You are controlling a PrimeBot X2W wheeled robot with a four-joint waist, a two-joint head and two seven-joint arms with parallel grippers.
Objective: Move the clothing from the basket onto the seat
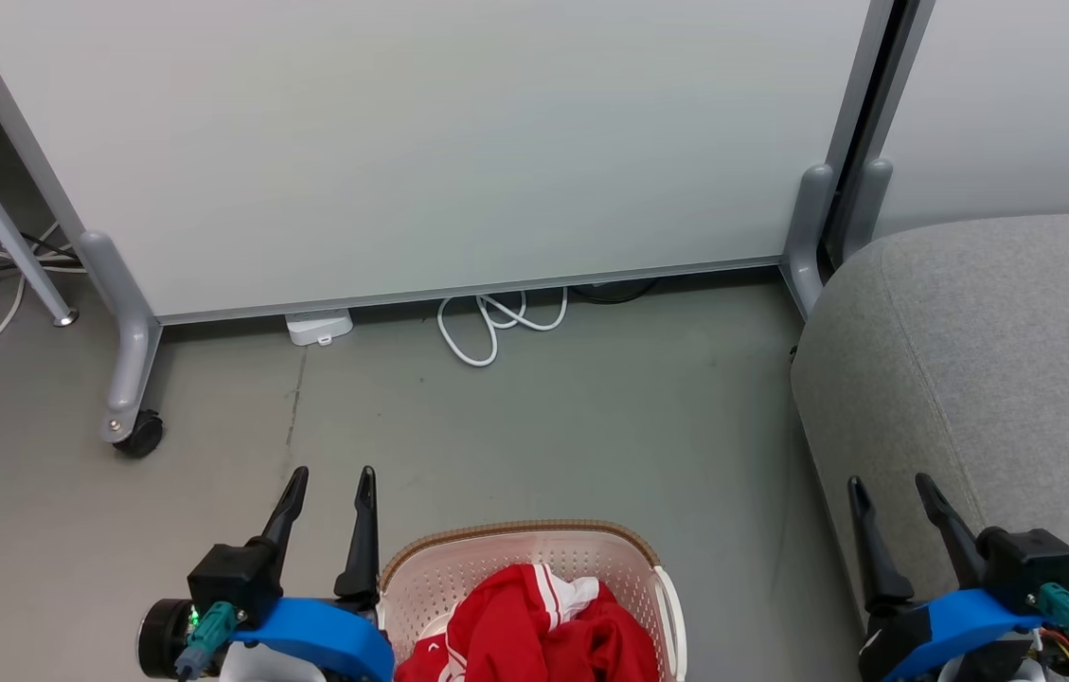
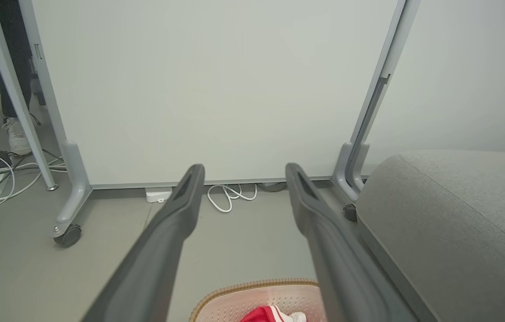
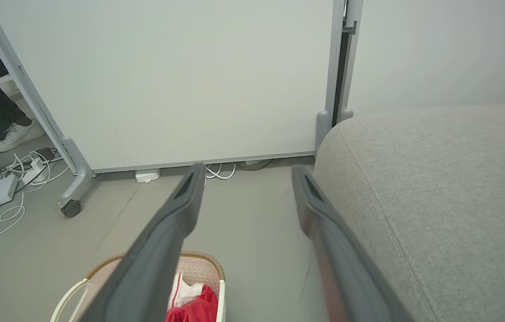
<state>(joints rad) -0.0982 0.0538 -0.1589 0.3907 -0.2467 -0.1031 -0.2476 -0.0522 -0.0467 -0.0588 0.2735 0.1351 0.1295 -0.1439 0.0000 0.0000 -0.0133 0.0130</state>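
Hovering above the floor (image 1: 543,426), the left hand (image 1: 333,474) is showing its two dark fingers spread wide apart, and it is holding nothing. The right hand (image 1: 889,481) is doing the same: its fingers are wide open, with only air between them.

The basket (image 1: 515,528) is sitting on the floor between the two hands, much nearer to the left one, whose inner finger is hanging just beside the basket's left rim. The clothing (image 1: 534,625) is lying inside the basket as a crumpled red heap, with a piece of white striped trim showing on top. Both hands are apart from it.

The seat (image 1: 988,360) is standing to the right of the basket, with a strip of floor lying between them. The right hand is hanging in front of the seat's near edge.

Behind everything a pale panel (image 1: 449,142) is standing on wheeled legs, and a white cable (image 1: 487,327) is looping on the floor under its lower edge. Beyond the panel's left leg, a person's white shoe (image 3: 17,134) is showing in the right wrist view.
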